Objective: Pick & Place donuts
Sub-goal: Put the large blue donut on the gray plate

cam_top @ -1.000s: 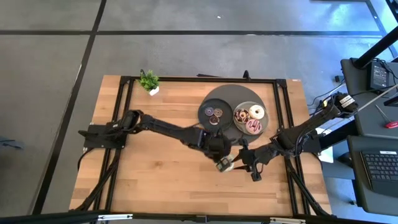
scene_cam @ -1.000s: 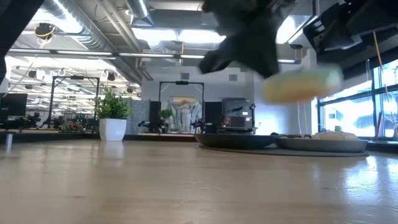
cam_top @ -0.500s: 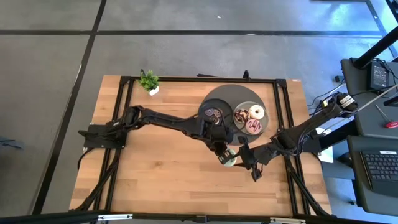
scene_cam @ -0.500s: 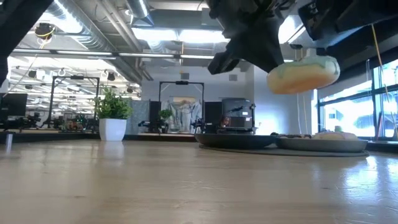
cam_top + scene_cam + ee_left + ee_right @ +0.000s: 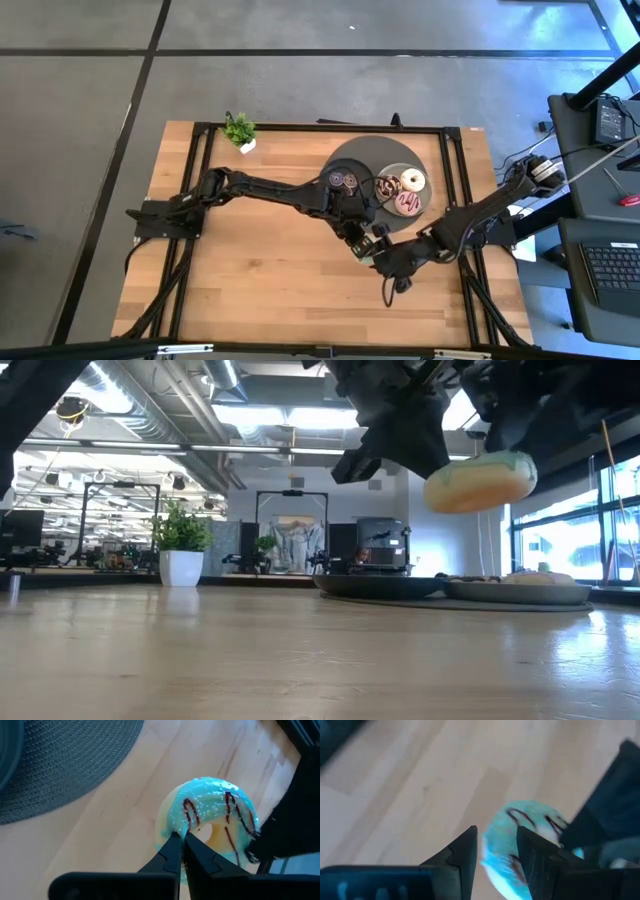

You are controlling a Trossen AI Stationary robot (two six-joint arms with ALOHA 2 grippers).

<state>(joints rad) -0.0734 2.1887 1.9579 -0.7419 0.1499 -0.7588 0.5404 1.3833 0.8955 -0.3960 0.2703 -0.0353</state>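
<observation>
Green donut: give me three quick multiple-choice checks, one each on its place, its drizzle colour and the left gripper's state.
1. Where is the green donut?
A. On a grey plate
B. Lying on the table
C. In the air above the table

2. What colour are the drizzle lines on its icing?
A. White
B. Dark reddish brown
C. Yellow

3. How is the left gripper?
A. Open, clear of the donut
B. Shut on the donut's rim
C. Out of view

Answers:
1 C: the low view shows it clear above the table.
2 B: the left wrist view shows dark lines on the icing.
3 B: its fingers pinch the rim, while the open right gripper is close by.
</observation>
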